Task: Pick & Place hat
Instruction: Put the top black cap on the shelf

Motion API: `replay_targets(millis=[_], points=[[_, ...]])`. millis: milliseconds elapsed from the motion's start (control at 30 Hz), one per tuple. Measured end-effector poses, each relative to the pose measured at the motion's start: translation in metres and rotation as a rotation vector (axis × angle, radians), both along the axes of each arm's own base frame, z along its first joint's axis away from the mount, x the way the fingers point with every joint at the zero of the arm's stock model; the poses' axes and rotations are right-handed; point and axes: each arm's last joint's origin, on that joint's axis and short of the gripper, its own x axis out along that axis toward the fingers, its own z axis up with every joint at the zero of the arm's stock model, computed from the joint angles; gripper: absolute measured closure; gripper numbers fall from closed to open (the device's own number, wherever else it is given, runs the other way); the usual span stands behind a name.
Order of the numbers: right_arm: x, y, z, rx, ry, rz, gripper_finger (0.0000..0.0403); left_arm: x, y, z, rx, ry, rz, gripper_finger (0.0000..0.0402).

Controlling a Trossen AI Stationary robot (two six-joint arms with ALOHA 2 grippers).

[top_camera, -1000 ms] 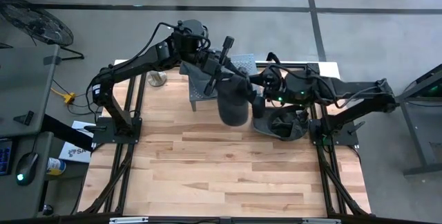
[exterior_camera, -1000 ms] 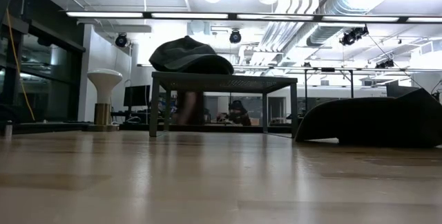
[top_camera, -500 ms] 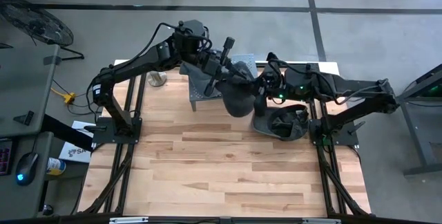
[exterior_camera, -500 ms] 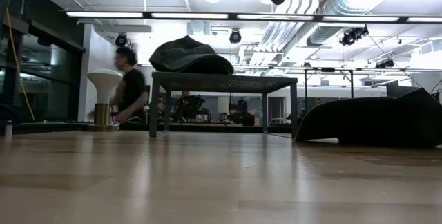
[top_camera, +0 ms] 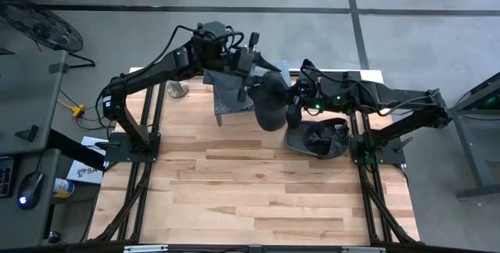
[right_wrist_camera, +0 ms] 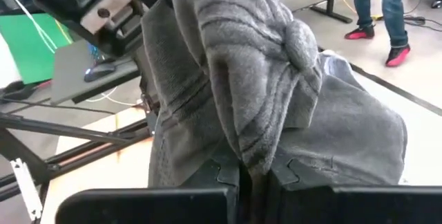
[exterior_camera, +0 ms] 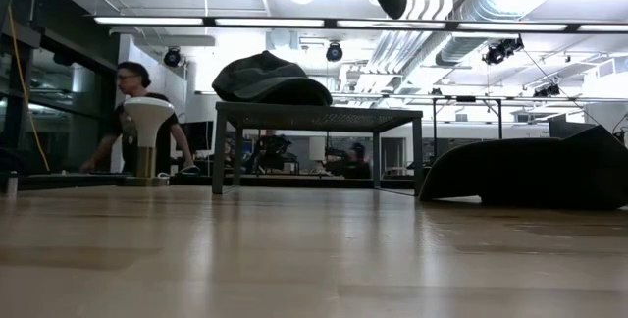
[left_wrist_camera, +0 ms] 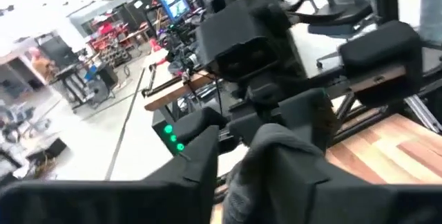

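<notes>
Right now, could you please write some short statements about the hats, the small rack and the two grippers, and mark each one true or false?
1. A grey hat is held up above the table. True.
2. The right gripper is shut on it. True.
3. The metal rack carries no hat. False: another hat lies on it.
4. A dark hat lies on the table near the right arm. True.
5. The wooden table is covered by a cloth. False: bare wood.

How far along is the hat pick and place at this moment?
Done: one hat already lies on the small stand. In hand: a dark hat held in the air between the left gripper and the right gripper. Left: setting it down, and another hat on the table.
</notes>
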Motion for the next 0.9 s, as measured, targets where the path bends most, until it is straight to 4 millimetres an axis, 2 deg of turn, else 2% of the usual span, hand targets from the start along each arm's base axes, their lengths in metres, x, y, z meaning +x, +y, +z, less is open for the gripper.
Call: replay_targets(millis=[100, 200, 367, 567, 667, 900], points=[[0.0, 0.0, -0.001, -0.005, 0.014, -0.016, 0.0395, 0.0, 0.002, 0.0, -0.011, 0.002, 0.074, 0.0246], [-0.002, -0.003, -0.004, -0.013, 0.041, -0.046, 0.0395, -0.011, 0.001, 0.008, -0.021, -0.007, 0.166, 0.0194], [-0.004, -0.013, -0.013, -0.009, 0.119, -0.136, 0.0395, -0.044, -0.003, 0.029, -0.059, -0.036, 0.329, 0.0143], [-0.007, -0.036, -0.021, 0.004, 0.183, -0.307, 0.0395, -0.067, -0.005, 0.027, -0.193, 0.073, 0.487, 0.0141], [-0.001, -0.053, -0.028, 0.024, 0.206, -0.354, 0.0395, -0.08, -0.009, 0.025, -0.224, 0.14, 0.501, 0.0149], [0.017, -0.09, -0.055, 0.081, 0.299, -0.403, 0.0395, -0.094, -0.013, 0.019, -0.267, 0.244, 0.531, 0.0165]])
